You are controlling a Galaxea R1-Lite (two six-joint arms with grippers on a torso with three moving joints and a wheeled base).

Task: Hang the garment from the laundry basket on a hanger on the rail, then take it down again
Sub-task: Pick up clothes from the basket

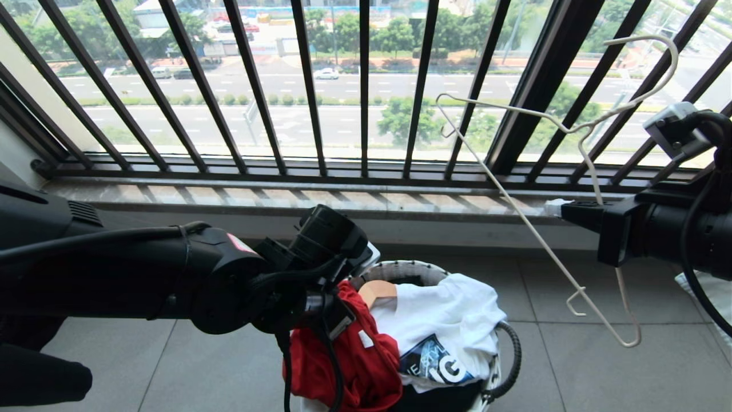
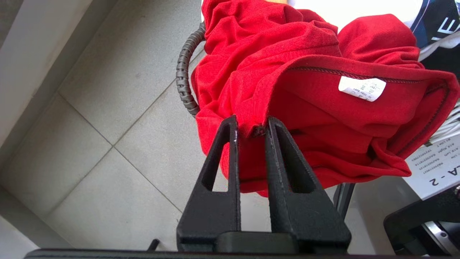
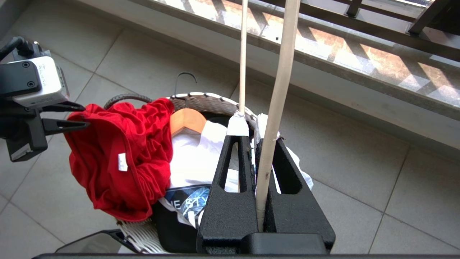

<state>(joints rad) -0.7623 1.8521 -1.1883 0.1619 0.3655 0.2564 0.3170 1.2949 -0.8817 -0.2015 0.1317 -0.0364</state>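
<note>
The left gripper [image 2: 251, 124] is reaching over the small round white-woven laundry basket [image 1: 400, 269], its black fingers standing slightly apart with a fold of the crumpled red short-sleeved T-shirt [image 2: 305, 93] lying between the tips; the red garment is draping over the basket's near-left rim, beside a white T-shirt with a blue graphic [image 1: 446, 320] and a wooden hanger [image 3: 187, 120]; the right gripper [image 3: 253, 127] is hovering off to the right above the tiled floor [image 1: 572, 366], its fingers clamped together on the thin pale wire hanger [image 1: 549, 246], which is tilting before the black barred window railing [image 1: 309, 86].
</note>
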